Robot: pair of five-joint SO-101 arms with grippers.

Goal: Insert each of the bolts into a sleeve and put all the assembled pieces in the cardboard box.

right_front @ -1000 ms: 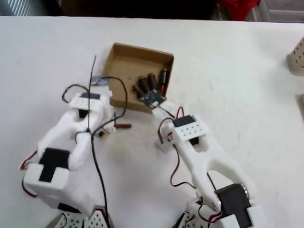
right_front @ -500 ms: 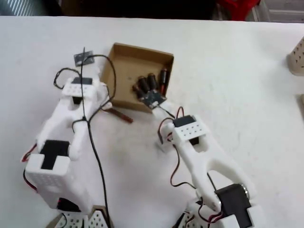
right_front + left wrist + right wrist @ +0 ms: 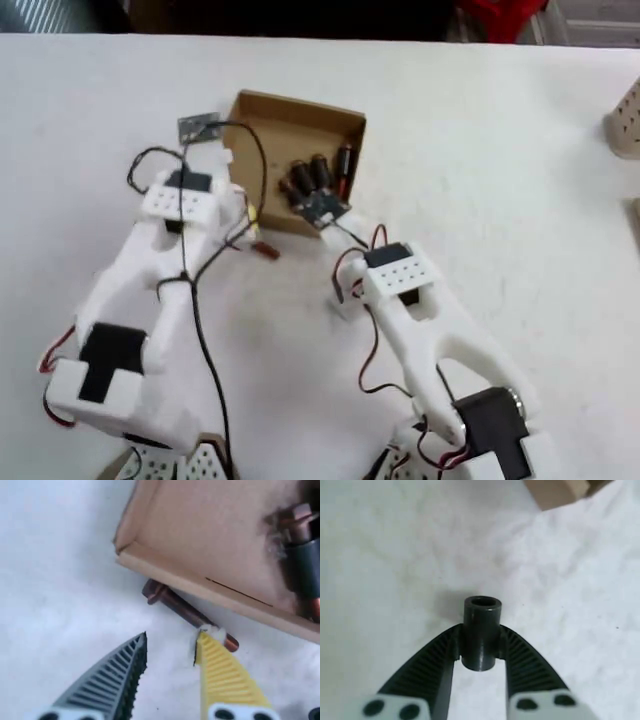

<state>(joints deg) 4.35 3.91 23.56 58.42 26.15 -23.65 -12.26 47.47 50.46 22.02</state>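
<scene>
A copper bolt (image 3: 185,611) lies on the table against the outer wall of the cardboard box (image 3: 210,535). My left gripper (image 3: 170,642) stands open over it, the yellow fingertip (image 3: 205,642) touching the bolt's shaft near its end. From above, this bolt (image 3: 264,249) sits just outside the box (image 3: 262,130), by the left gripper (image 3: 250,228). My right gripper (image 3: 480,645) is shut on a black sleeve (image 3: 481,630), held upright just above the table. Several assembled pieces (image 3: 318,175) lie inside the box.
The right arm (image 3: 400,272) stands just in front of the box's near right corner (image 3: 560,490). Loose black cables (image 3: 200,300) hang along the left arm. A pale perforated object (image 3: 625,125) stands at the table's right edge.
The left arm shifted a little to the left, then came back over the bolt. The bolt shifted from lying farther in front to lying flat against the box wall. The right arm kept still.
</scene>
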